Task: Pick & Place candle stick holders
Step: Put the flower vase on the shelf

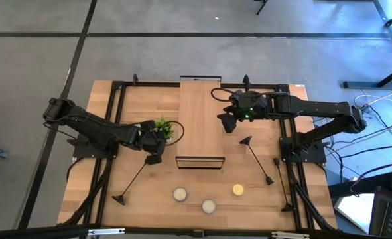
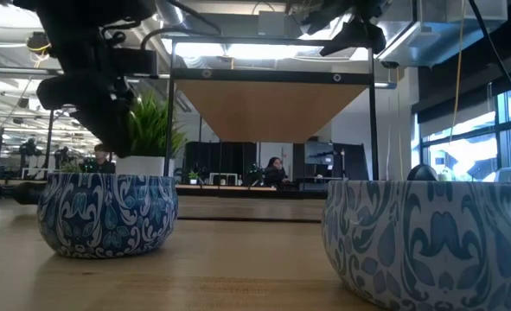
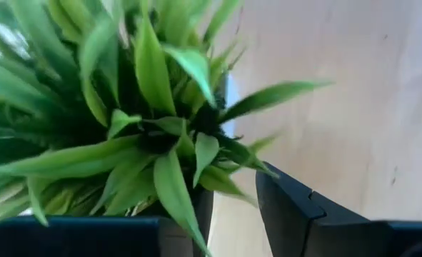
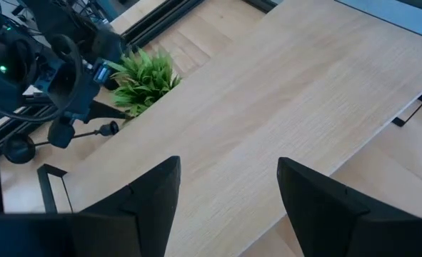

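Note:
Three thin black candle stick holders show in the high view. One [image 1: 134,178] is at the front left, its round base toward the near edge and its top end by my left gripper [image 1: 157,147]. A second [image 1: 259,161] lies right of centre. A third [image 1: 281,184] lies by the table's right rail. My left gripper [image 3: 232,228] is open, its fingers at the edge of the green potted plant [image 3: 146,121]. My right gripper [image 4: 228,207] is open and empty above the raised wooden board [image 1: 199,113] at the back centre. My left gripper's open fingers stand among the plant's leaves, coming at it from above and the table's left. One leaf [image 3: 178,207] lies over the inner edge of a finger [image 3: 75,235]. Whether the fingers touch the pot or the nearby holder, I cannot tell.
Three small round candles [image 1: 180,194] [image 1: 209,206] [image 1: 238,190] in blue patterned tins [image 2: 108,216] stand near the front edge. A low black wire frame [image 1: 199,161] stands at the centre. Black rails run along both sides of the table.

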